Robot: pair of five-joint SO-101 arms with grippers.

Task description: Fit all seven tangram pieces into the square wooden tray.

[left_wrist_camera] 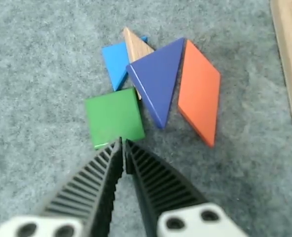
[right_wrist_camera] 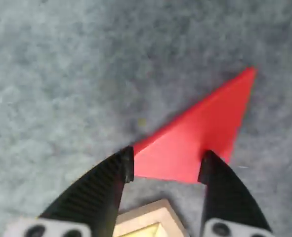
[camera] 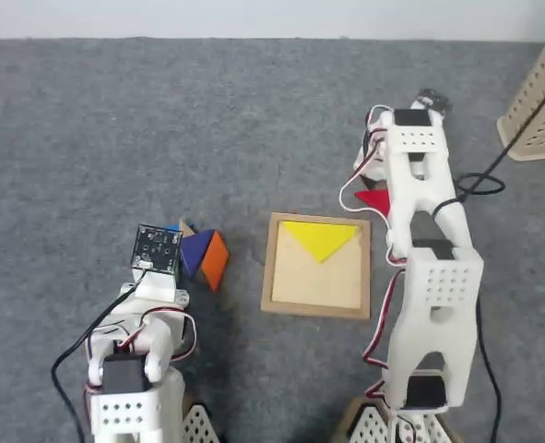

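The right pincer [right_wrist_camera: 168, 165] is part open over the red triangle [right_wrist_camera: 195, 133], flat on the bench [camera: 115, 120] just beside the tray [camera: 270, 268]. It looks thin, stiff, light and slick, so pinch opposite edges. The left pincer [left_wrist_camera: 123, 148] is closed.

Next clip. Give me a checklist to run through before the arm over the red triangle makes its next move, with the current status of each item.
1. Right gripper astride the red triangle, one finger at each side: not yet, one fingertip is over its face.
2. Red triangle actually pinched: not yet.
3. Tray has room: ok, the yellow triangle sits against one edge and the rest is bare.
4. Left gripper out of the way: ok, it is shut, holds nothing, and its tips are at the green square.
5. Loose pieces clear of the tray: ok, the orange piece and dark blue triangle lie on the carpet beside it.
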